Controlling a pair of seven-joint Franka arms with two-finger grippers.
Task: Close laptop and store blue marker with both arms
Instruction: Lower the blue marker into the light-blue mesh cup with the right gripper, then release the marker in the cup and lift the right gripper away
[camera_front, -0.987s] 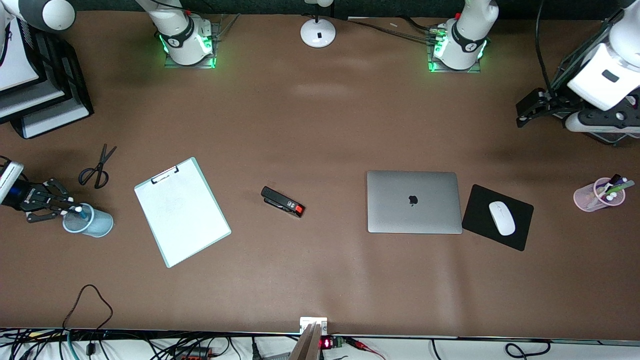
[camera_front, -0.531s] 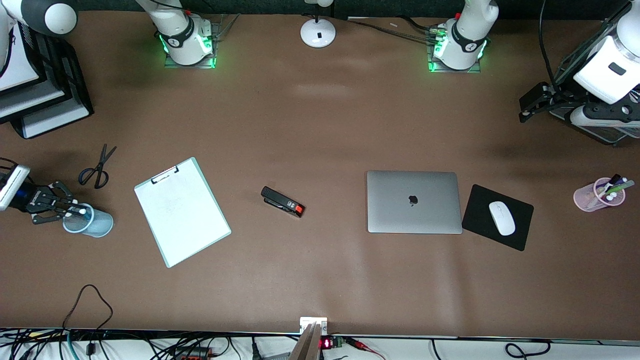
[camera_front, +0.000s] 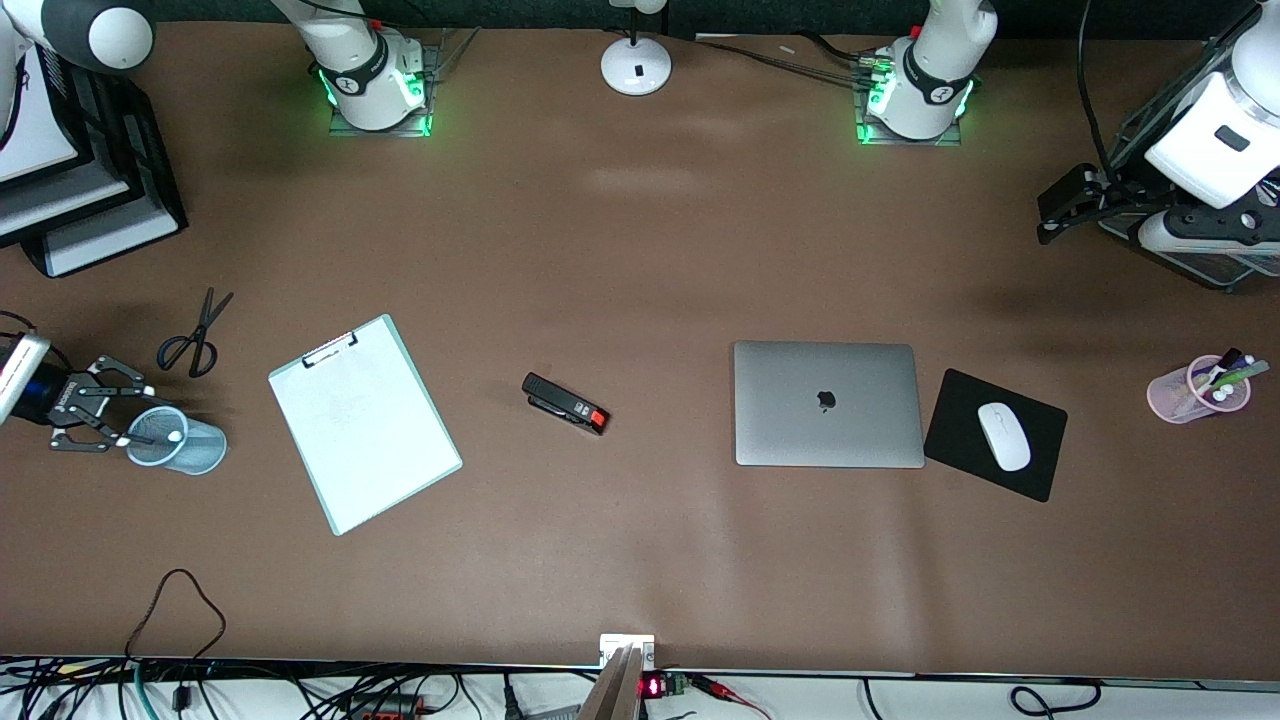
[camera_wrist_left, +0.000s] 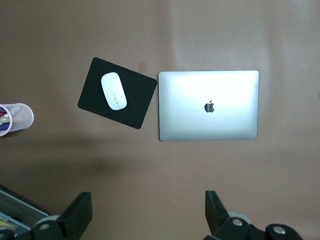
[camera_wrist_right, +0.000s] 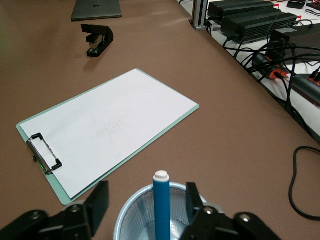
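Blue marker (camera_wrist_right: 161, 205) upright in mesh cup (camera_front: 178, 442), right gripper (camera_front: 108, 418) wide open beside it, left gripper (camera_wrist_left: 145, 215) open, empty.

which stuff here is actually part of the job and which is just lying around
Part of the job:
- laptop, lid already shut
- blue marker, standing in the mesh cup
- right pincer, open beside that cup
- left pincer, open, waiting above the table's end

Just lying about:
- clipboard
- stapler
- scissors
- mouse on mouse pad
- pink pen cup
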